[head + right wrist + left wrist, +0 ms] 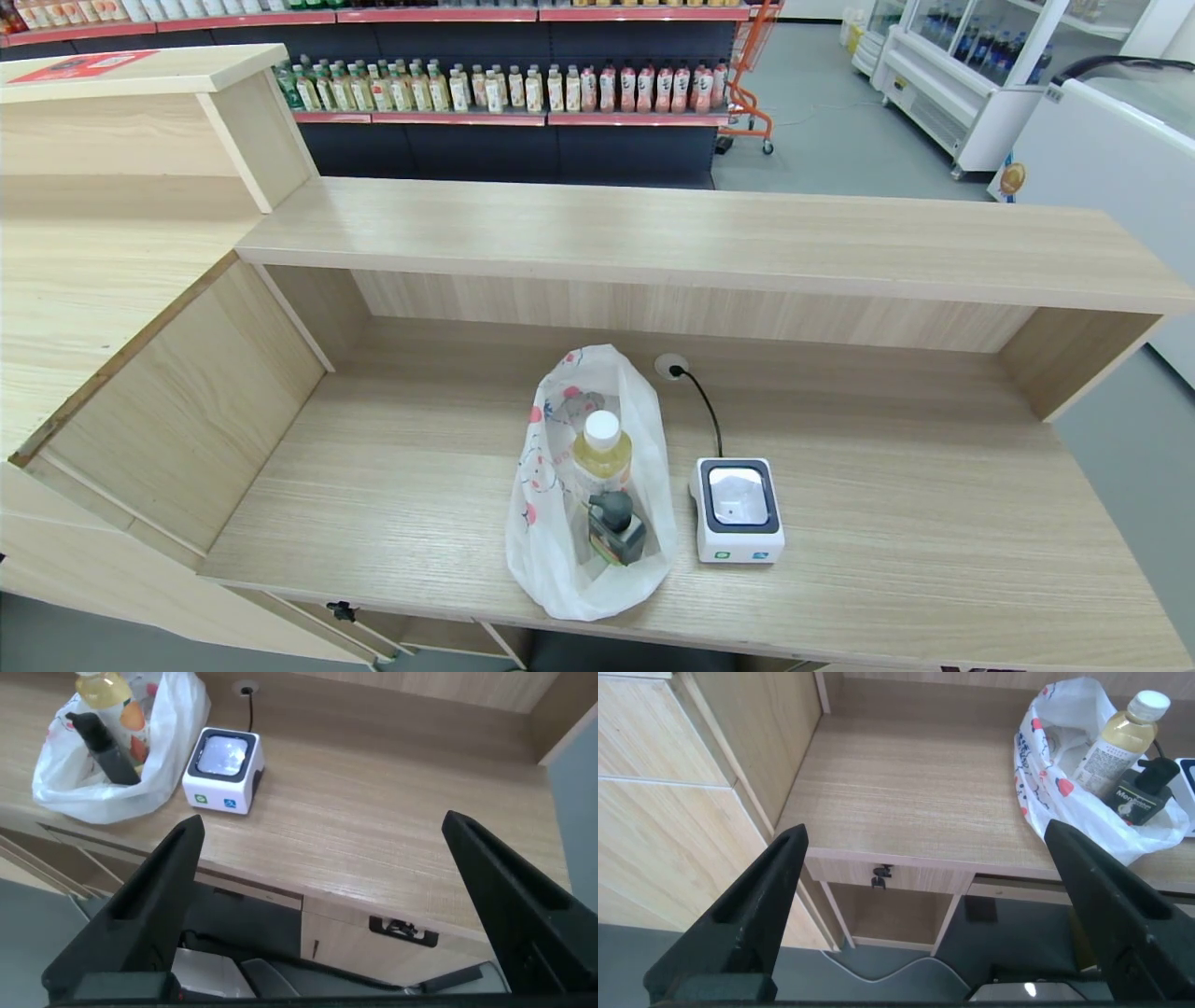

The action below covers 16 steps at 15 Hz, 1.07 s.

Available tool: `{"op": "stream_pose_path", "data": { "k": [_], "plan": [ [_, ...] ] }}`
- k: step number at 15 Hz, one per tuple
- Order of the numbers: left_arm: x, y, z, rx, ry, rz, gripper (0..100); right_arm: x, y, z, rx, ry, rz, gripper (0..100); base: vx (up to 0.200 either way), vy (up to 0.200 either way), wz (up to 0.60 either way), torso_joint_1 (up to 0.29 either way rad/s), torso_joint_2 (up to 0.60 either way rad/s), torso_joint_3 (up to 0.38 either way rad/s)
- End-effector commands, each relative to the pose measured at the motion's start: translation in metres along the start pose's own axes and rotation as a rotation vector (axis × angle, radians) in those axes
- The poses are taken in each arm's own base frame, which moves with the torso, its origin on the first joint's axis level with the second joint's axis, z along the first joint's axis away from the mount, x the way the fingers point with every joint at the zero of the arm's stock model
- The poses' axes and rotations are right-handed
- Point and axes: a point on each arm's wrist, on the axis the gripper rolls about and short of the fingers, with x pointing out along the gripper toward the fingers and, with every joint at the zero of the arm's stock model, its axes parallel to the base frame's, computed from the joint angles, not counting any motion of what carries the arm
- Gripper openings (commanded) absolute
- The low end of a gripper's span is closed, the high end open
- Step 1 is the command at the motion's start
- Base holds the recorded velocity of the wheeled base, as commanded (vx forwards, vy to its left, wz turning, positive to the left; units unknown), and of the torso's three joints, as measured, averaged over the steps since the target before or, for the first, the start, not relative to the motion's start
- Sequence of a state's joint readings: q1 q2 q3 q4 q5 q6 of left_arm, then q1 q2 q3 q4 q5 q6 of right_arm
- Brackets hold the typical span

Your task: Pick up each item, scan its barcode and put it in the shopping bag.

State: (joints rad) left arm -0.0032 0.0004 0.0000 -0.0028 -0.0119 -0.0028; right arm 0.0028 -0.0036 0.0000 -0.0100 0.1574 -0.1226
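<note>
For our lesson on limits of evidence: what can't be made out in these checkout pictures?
Head view: base of the drink bottle, behind the black-capped bottle and shopping bag.
All views: either bottle's barcode, too small or covered by the bag.
Head view: where the scanner cable leads, past the counter hole.
Head view: labels on the shelf bottles, too small.

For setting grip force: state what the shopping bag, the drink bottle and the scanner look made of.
Shopping bag: thin white plastic film, crumpled, semi-translucent, printed.
Drink bottle: probably clear plastic, yellow liquid showing through; white cap.
Scanner: hard white plastic shell; glossy, glass-like window reflecting light.
</note>
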Motion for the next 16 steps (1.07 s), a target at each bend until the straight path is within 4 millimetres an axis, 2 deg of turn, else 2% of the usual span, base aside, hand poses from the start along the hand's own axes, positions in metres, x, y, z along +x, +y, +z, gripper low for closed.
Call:
{"op": "stream_pose_path", "data": {
  "k": [1,11,14,16],
  "plan": [
    [0.0001,0.0,0.0001,0.0,0.001,0.0,100,0.0004,-0.0001,0.0002,0.001,0.004,0.001,100,0.0,0.0,0.0,0.0,0.0,0.0],
    [0.0001,0.0,0.0001,0.003,0.001,0.0,100,0.0004,-0.0001,0.0002,0.001,0.004,0.001,100,0.0,0.0,0.0,0.0,0.0,0.0],
    [0.0001,0.0,0.0001,0.003,0.001,0.0,100,0.0004,-0.0001,0.0002,0.001,0.004,0.001,100,0.2,0.0,0.0,-0.002,0.0,0.002],
    [0.0001,0.0,0.0001,0.003,0.001,0.0,100,0.0004,-0.0001,0.0002,0.001,0.004,0.001,100,0.0,0.0,0.0,0.028,0.01,-0.004]
  ]
}}
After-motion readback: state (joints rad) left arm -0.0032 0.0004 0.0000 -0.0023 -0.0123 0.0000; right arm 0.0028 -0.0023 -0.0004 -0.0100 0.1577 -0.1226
